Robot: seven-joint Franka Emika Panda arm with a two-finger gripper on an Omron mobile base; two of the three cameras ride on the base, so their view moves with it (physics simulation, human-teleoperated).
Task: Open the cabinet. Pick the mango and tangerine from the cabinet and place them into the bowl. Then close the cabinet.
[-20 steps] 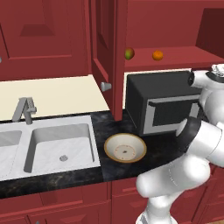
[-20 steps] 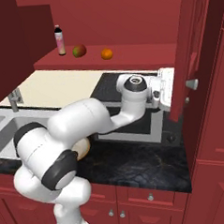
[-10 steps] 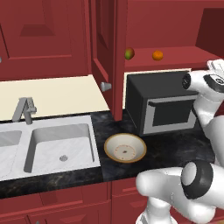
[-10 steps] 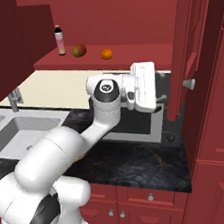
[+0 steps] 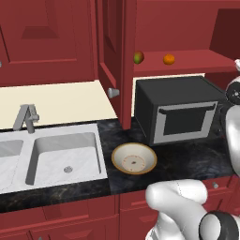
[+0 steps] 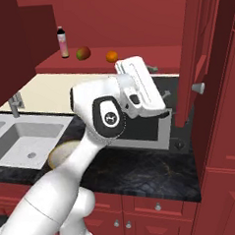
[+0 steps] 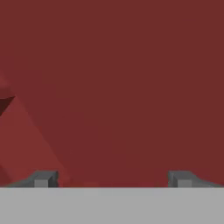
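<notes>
Dark grey fingertips of the gripper sit spread wide with nothing between them, just red cabinet panel ahead. Cabinet's open; mango and tangerine sit apart on its shelf, bowl on the counter below.

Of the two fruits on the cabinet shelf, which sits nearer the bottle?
The mango, the red-green oval one; the all-orange tangerine lies farther from the bottle.
</notes>
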